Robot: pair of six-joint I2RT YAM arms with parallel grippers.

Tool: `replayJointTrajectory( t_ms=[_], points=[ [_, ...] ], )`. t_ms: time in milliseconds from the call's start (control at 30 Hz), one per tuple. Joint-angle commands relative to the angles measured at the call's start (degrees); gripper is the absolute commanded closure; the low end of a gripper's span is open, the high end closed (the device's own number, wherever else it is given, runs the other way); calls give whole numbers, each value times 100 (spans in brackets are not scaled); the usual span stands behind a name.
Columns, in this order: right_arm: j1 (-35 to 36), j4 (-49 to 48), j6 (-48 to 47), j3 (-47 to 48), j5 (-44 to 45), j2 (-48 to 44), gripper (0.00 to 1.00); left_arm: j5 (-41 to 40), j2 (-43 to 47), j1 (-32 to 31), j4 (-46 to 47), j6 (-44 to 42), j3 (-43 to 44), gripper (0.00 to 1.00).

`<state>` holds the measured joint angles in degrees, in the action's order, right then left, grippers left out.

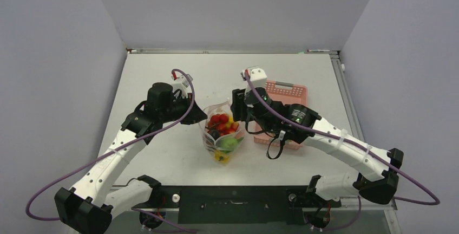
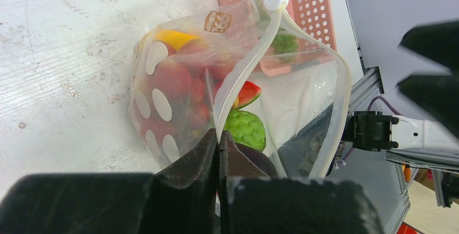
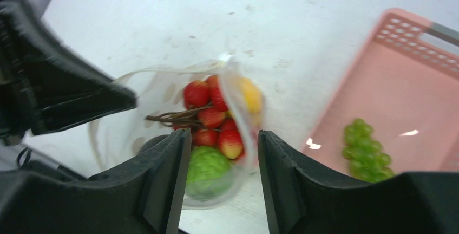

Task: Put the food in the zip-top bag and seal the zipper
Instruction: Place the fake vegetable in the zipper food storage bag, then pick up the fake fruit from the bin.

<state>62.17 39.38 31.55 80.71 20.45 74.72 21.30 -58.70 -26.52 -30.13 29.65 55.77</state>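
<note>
Grape cluster [image 3: 364, 146] is blurred, pink basket [image 3: 403, 93] cropped.

zip-top bag [image 2: 157, 104]: clear, white oval dots, whitish zipper [image 2: 246, 66]. food [image 3: 211, 117] between right-wrist jaws: red, yellow, green. grape cluster [image 3: 364, 144] green, in pink perforated basket [image 3: 411, 82] right of them. tabletop [image 2: 65, 55] white, scuffed. jaws black.

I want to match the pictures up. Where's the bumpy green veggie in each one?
Top external: bumpy green veggie in the zip-top bag, towards its near end, mid-table.
Left wrist: lower centre, inside the bag's open mouth.
Right wrist: bottom centre, inside the bag.
Shared landmark: pink basket beside the bag.
</note>
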Motion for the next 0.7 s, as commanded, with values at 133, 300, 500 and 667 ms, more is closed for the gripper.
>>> replayJointTrajectory(
  t_ms=[133,300,500,667],
  points=[
    [-987,1029,-23,-310,812,-766,48,139,59,-11,291,-19,295,100],
    [-1491,1116,-60,-822,747,-1064,46,176,-31,-11,324,-41,328,100],
    [-2145,1155,-207,-1396,340,-1042,42,184,-58,-11,325,-91,345,100],
    [-2730,871,-403,-1930,-321,-927,37,206,-67,-11,306,-140,351,100]
  ],
)
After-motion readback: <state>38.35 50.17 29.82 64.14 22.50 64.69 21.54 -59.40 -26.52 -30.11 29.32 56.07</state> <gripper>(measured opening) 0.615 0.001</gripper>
